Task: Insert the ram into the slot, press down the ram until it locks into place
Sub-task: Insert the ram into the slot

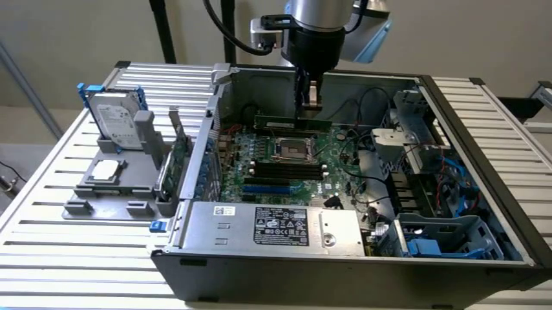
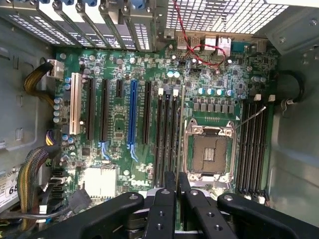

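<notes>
My gripper (image 1: 311, 103) reaches down into the open computer case and is shut on the ram (image 1: 293, 121). The ram is a thin green stick, held level and lengthwise above the motherboard (image 1: 332, 174). In the wrist view the black fingers (image 2: 168, 191) close on the ram's thin top edge (image 2: 179, 149). That edge lines up beside a group of long black slots (image 2: 168, 130), between them and the square processor socket (image 2: 212, 149). The ram hangs above the board, clear of the slots (image 1: 276, 170). A second group of black slots (image 2: 251, 147) lies on the socket's other side.
A blue socket (image 2: 132, 119) and more card slots lie beyond the black slots. A red cable (image 2: 199, 52), cable bundles (image 2: 35, 174), the power supply (image 1: 276, 226) and a blue drive cage (image 1: 448, 236) crowd the case. Outside on the exterior view's left, a grey fixture holds a hard drive (image 1: 121, 123) and a green card (image 1: 178, 155).
</notes>
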Controlling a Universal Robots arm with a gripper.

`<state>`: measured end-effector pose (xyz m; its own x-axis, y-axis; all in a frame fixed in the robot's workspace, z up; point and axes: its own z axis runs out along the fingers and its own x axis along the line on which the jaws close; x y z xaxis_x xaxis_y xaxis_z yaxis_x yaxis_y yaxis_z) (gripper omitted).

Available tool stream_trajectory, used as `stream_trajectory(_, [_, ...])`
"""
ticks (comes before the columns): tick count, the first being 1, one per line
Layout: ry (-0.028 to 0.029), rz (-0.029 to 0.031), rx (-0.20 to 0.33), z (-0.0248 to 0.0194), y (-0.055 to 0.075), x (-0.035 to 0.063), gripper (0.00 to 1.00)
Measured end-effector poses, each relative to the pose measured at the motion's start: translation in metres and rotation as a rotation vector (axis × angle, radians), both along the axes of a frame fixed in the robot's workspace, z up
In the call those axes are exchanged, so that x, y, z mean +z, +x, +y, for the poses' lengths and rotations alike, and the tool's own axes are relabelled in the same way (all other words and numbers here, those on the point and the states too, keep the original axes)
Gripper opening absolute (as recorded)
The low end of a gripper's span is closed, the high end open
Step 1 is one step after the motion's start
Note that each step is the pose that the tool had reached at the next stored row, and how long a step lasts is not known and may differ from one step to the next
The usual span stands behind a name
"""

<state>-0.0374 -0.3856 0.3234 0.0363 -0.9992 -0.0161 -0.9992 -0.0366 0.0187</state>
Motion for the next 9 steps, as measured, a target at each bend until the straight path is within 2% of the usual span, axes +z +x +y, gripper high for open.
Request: stream_trajectory(9, [0.0000,-0.0030,0.005,-0.0029,0.000,-0.0160,0.14])
